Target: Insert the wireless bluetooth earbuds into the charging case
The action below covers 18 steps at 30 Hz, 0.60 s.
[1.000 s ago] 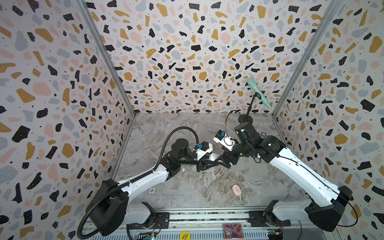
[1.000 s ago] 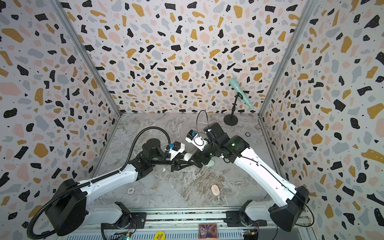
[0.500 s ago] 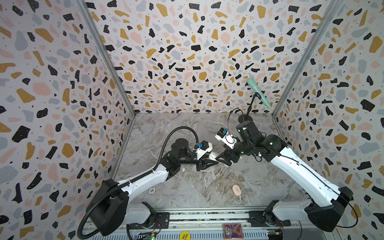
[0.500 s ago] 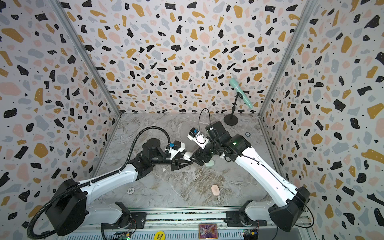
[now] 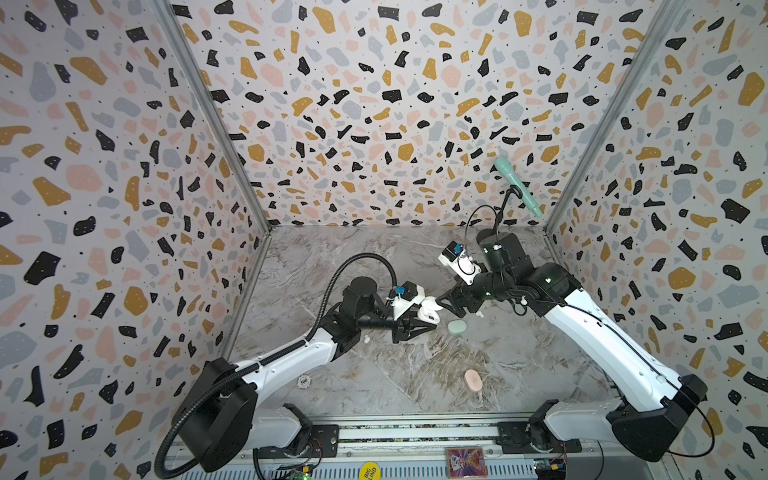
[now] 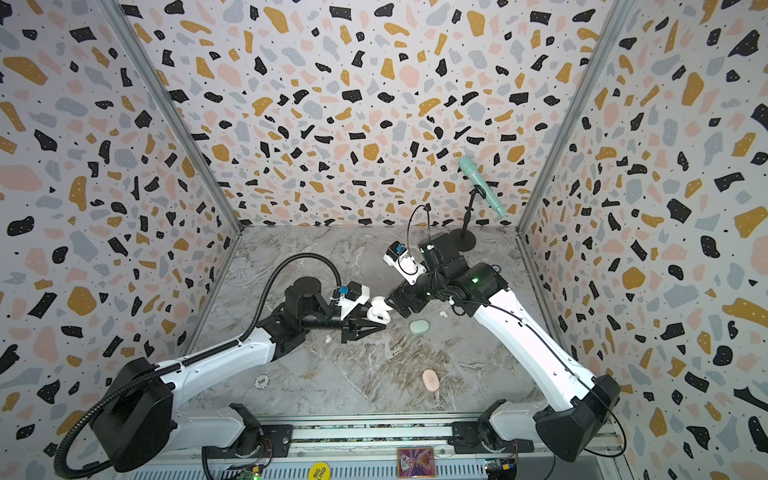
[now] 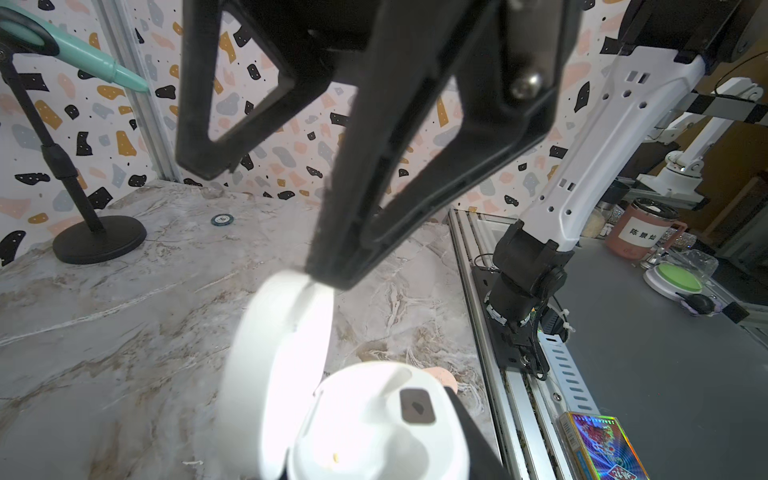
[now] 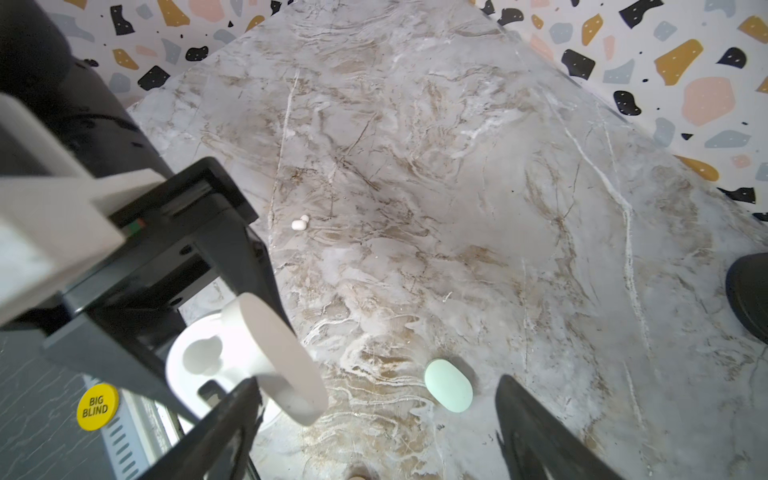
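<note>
In both top views the left gripper [image 5: 430, 326] is clenched on the white charging case [image 5: 428, 311], whose lid is swung open. The case is held clear of the marble tabletop [image 5: 374, 395]. The right gripper [image 5: 451, 303] stands just beside the case, its jaws spread and empty. One white earbud [image 5: 366, 339] lies loose beside the left forearm, and a second white earbud [image 5: 478, 314] lies under the right wrist. A closed mint case [image 5: 457, 327] sits near the held case, and a pink case [image 5: 473, 380] is well apart, toward the front.

In the left wrist view one finger of the open right gripper is at the rim of the lid [image 7: 278, 340]. The base [image 7: 374, 428] is washed out, so I cannot tell whether anything is seated in it.

In the right wrist view the open case [image 8: 249, 365] shows at one side. The white earbud [image 8: 300, 223] lies beyond it, and the mint case [image 8: 449, 390] lies on the table between the spread fingers [image 8: 224, 432].

The step in hand looks like opening the lid with a right finger, before fetching an earbud. To fetch the earbud well:
- The left arm should keep the case motionless with its wells facing up.
- The right gripper should come straight down over one earbud and pinch across its narrow body with light force, because such a small, smooth bean could squirt out.
- It should then lower the earbud into the matching well without nudging the lid
</note>
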Each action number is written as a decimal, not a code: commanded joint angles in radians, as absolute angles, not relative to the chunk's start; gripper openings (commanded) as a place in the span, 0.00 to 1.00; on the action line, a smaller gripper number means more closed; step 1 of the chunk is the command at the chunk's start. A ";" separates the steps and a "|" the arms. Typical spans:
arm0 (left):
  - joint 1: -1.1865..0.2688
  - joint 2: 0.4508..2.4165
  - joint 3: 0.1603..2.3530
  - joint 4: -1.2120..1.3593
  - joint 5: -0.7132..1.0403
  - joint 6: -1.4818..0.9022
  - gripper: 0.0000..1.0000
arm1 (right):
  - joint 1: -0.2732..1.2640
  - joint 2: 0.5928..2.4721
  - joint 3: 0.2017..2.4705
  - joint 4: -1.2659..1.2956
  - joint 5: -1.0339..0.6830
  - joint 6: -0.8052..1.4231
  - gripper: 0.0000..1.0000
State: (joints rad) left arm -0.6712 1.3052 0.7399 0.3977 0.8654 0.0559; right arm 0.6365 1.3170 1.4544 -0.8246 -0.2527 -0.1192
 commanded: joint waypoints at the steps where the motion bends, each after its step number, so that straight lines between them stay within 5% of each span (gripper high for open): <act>1: -0.684 1.262 0.763 0.510 0.925 0.046 0.34 | 0.626 1.336 1.474 -0.823 -0.211 -0.107 0.89; 18: -0.682 1.287 0.740 0.583 0.893 -0.027 0.33 | 0.614 1.339 1.525 -0.861 -0.306 -0.097 0.96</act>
